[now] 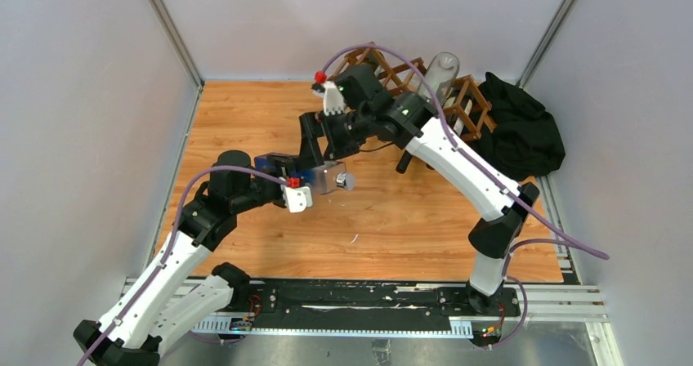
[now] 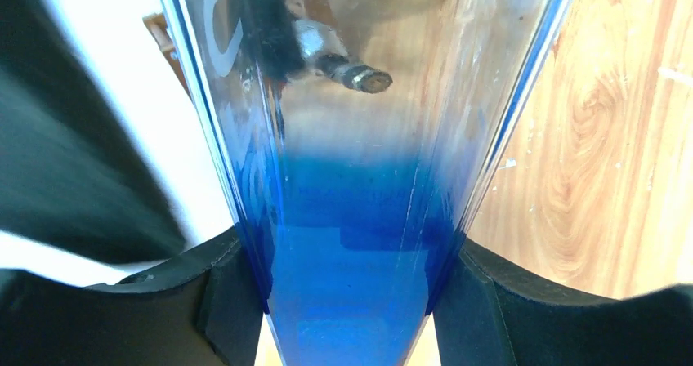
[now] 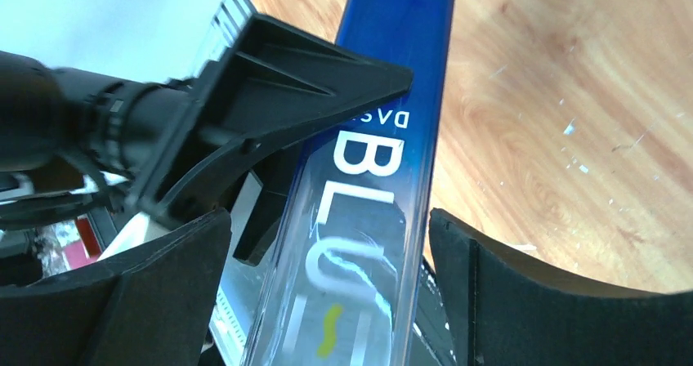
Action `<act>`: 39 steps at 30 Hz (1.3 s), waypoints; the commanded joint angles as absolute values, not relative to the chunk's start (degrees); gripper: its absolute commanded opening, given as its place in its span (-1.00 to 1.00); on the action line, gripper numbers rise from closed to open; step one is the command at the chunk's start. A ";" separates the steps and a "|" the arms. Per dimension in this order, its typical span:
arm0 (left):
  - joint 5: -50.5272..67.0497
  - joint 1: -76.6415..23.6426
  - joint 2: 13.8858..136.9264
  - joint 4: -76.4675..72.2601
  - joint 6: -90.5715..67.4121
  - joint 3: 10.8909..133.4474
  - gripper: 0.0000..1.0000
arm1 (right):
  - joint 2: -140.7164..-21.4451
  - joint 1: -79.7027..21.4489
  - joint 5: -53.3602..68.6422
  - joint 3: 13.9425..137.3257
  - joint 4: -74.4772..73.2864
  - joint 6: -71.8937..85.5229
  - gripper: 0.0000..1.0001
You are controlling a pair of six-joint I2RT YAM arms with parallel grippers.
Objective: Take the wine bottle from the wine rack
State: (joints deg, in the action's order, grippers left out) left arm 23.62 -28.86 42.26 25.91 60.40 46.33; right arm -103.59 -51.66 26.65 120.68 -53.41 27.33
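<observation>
The wine bottle [image 1: 327, 176], blue at one end and clear at the other with white lettering, lies level above the table, away from the wine rack [image 1: 392, 73]. My left gripper [image 1: 301, 178] is shut on its blue end; in the left wrist view both black fingers [image 2: 233, 292] press the blue glass [image 2: 351, 178]. Over the clear part my right gripper [image 1: 325, 153] stands open. In the right wrist view the bottle [image 3: 392, 72] runs between the right gripper's [image 3: 327, 252] fingers [image 3: 490, 292] with a gap on each side.
A clear bottle [image 1: 441, 73] lies in the brown lattice rack at the back. A black cloth heap [image 1: 523, 129] sits to the rack's right. Grey walls close in the wooden table [image 1: 409, 227] on three sides.
</observation>
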 commanded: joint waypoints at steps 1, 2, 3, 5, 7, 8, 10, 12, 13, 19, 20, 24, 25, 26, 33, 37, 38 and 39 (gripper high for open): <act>21.15 -28.92 42.03 14.88 49.58 49.66 -1.00 | -97.04 -46.50 31.14 119.80 -47.01 27.17 0.90; 20.85 -28.92 42.61 14.90 47.17 50.19 -1.00 | -95.92 -45.73 31.39 118.53 -46.21 27.27 0.90; 20.35 -28.89 43.14 14.84 44.44 51.39 -1.00 | -94.70 -44.27 31.64 117.41 -45.18 27.33 0.91; 18.92 -28.83 44.22 13.65 38.09 53.16 -1.00 | -91.96 -42.08 32.18 114.90 -42.39 27.55 0.92; 18.55 -28.83 45.32 12.98 32.38 54.97 -1.00 | -90.04 -40.13 32.79 112.31 -40.00 27.97 0.93; 18.60 -28.83 45.81 12.66 29.74 55.88 -1.00 | -88.88 -39.12 33.10 111.19 -38.94 28.22 0.94; 18.68 -28.83 46.75 12.24 24.42 57.64 -1.00 | -86.60 -37.02 33.82 108.81 -36.81 29.12 0.95; 18.93 -28.76 47.79 12.61 19.72 59.53 -1.00 | -84.67 -35.41 34.60 106.30 -34.64 29.59 0.96; 19.42 -28.68 48.35 13.08 17.85 60.59 -1.00 | -83.82 -35.01 34.95 105.18 -33.72 29.58 0.96; 28.16 -25.33 52.21 14.62 4.75 67.05 -1.00 | -80.81 -34.68 41.81 98.45 -26.91 28.38 0.98; 30.10 -24.13 52.98 15.26 2.51 69.09 -1.00 | -80.00 -34.68 43.28 97.25 -24.86 28.20 0.98; 40.30 -20.87 55.83 15.88 -6.16 74.43 -1.00 | -77.47 -35.01 46.49 92.15 -16.79 29.63 0.98; 43.05 -20.54 56.37 16.19 -7.83 75.08 -1.00 | -77.09 -35.23 46.79 91.26 -14.15 30.24 0.99; 45.74 -20.48 56.75 16.33 -9.42 75.48 -1.00 | -76.97 -35.77 46.98 90.72 -11.26 30.87 0.99; 58.10 -20.48 57.47 14.88 -17.31 73.87 -1.00 | -80.68 -38.29 47.71 92.72 -2.93 34.84 0.99; 58.61 -20.48 56.43 14.86 -17.99 72.40 -1.00 | -82.77 -39.44 47.59 95.05 -0.45 36.25 1.00; 58.60 -20.46 56.32 14.55 -18.32 72.08 -1.00 | -83.32 -40.03 47.53 95.83 -0.47 36.15 0.99; 58.52 -20.48 56.09 14.23 -18.63 71.73 -1.00 | -83.85 -40.69 47.55 96.38 -0.50 35.90 0.95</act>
State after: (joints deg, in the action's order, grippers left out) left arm 54.15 -20.47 58.37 21.56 -15.09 71.59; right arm -81.89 -38.39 46.48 92.86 -4.97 34.37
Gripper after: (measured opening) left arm 0.656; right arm 0.996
